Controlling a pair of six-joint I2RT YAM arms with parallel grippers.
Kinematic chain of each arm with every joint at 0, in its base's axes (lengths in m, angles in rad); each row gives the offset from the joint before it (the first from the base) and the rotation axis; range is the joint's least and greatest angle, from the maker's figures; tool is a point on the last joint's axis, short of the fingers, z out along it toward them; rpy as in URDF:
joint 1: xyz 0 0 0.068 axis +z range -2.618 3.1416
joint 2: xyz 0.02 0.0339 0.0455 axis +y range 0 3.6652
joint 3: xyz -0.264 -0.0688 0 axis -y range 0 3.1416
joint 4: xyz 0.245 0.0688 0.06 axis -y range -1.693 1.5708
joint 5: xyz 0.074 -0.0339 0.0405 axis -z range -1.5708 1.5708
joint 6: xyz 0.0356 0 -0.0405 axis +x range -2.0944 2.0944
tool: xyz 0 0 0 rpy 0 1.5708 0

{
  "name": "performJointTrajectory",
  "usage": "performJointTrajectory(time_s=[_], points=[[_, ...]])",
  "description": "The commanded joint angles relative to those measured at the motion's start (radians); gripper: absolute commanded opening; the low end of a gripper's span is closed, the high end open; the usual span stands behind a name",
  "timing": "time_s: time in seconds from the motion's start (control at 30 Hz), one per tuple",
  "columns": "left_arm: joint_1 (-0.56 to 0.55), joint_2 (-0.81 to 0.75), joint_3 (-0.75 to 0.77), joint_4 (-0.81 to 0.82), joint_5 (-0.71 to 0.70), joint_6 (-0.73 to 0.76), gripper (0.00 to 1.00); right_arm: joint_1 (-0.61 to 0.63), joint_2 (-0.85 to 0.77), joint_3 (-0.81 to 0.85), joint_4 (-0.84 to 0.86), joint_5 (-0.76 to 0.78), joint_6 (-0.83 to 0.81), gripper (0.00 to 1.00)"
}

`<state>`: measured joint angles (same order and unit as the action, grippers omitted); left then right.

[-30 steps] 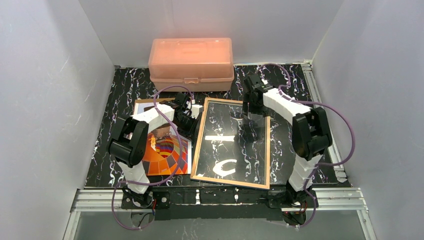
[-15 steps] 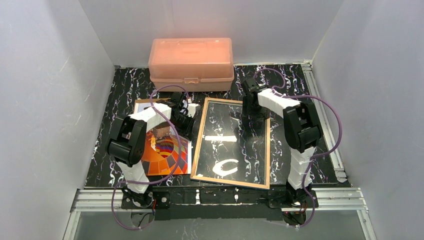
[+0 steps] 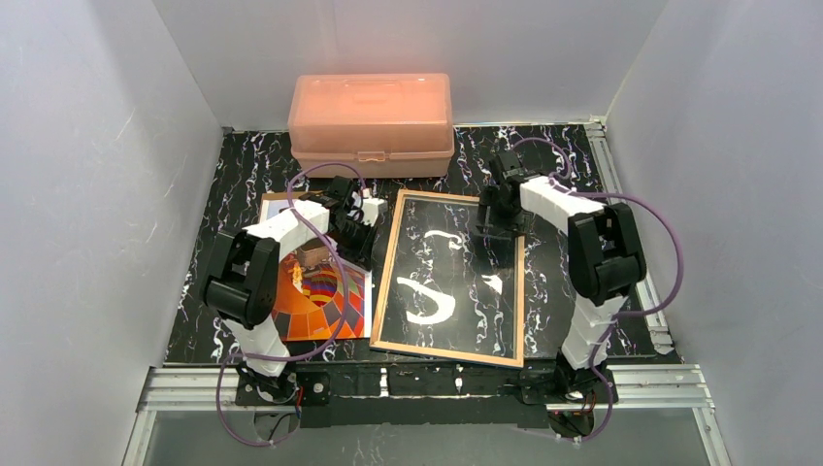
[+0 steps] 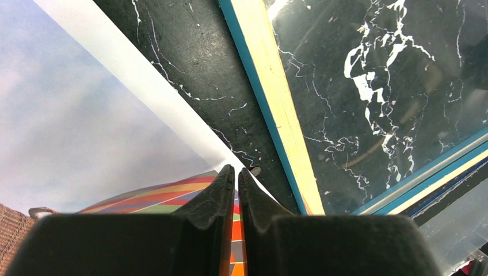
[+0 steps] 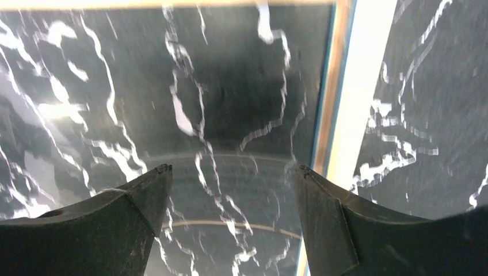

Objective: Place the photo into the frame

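Frame (image 3: 387,267) lies flat mid-table, with the photo (image 3: 320,303) just beside its left edge. Left gripper (image 4: 236,172) has its fingers pressed together at the photo's edge. Right gripper (image 5: 233,169) is spread wide and empty above the frame's far corner. Pink box (image 3: 371,112) stands behind.

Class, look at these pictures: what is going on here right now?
Two robot arms are working on a photo and a frame. The left gripper is shut at the right edge of the balloon photo; whether it actually pinches the print is unclear. The frame lies just right of the photo, not yet holding it. The right gripper hangs open over the frame's far right corner.
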<state>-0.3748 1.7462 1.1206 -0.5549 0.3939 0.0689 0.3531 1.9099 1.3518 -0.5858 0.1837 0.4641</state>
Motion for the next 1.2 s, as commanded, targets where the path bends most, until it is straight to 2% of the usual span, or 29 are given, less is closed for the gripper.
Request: performJointTrajectory(time_s=[0.0, 0.3, 0.43, 0.57, 0.73, 0.93, 1.17], points=[[0.009, -0.067, -0.020, -0.034, 0.021, 0.023, 0.06, 0.005, -0.167, -0.101, -0.024, -0.066, 0.016, 0.86], [0.020, -0.065, -0.035, -0.051, 0.031, 0.049, 0.05, 0.089, -0.422, -0.353, -0.112, -0.032, 0.079, 0.87], [0.020, -0.057, -0.057, -0.044, 0.049, 0.058, 0.05, 0.091, -0.470, -0.388, -0.168, 0.073, 0.098, 0.92], [0.019, -0.034, -0.073, -0.027, 0.066, 0.067, 0.04, 0.063, -0.459, -0.379, -0.150, 0.064, 0.101, 0.95], [0.009, -0.035, -0.108, 0.002, 0.094, 0.086, 0.04, 0.047, -0.425, -0.404, -0.078, -0.059, 0.098, 0.98], [-0.013, 0.011, -0.106, 0.038, 0.095, 0.068, 0.03, -0.059, -0.354, -0.444, 0.040, -0.261, 0.092, 0.97], [-0.032, 0.040, -0.082, 0.057, 0.076, 0.045, 0.02, -0.091, -0.311, -0.393, 0.085, -0.325, 0.079, 0.97]])
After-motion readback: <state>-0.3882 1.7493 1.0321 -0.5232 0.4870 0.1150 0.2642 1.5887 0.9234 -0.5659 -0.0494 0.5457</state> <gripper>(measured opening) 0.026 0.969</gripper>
